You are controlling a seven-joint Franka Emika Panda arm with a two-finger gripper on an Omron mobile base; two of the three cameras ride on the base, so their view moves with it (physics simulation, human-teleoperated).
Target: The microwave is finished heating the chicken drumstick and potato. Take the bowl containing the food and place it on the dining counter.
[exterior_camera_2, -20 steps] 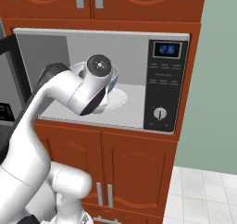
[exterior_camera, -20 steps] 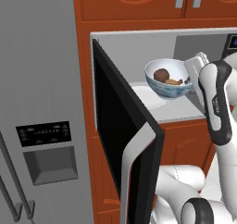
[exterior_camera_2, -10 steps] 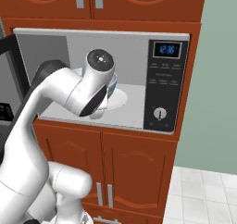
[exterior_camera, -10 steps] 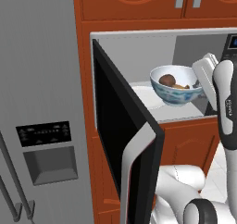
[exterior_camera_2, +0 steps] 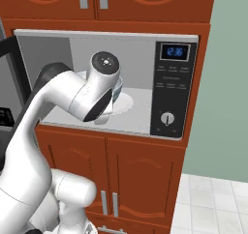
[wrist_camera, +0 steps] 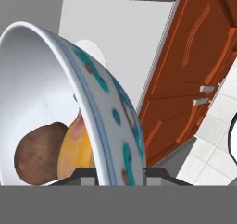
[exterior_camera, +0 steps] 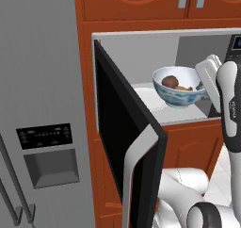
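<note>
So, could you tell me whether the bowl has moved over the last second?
Yes. The bowl, pinched at its rim by the gripper, has shifted right and slightly outward, away from the open door, towards the microwave mouth.

The arm reaches forward at microwave height, wrist bent. The gripper is clamped on the rim of the bowl, one finger inside, one outside.

**Little I can read here**

My microwave has a small blue display on its control panel, and I can just make out the digits. The button labels beneath are too small to read.
</note>
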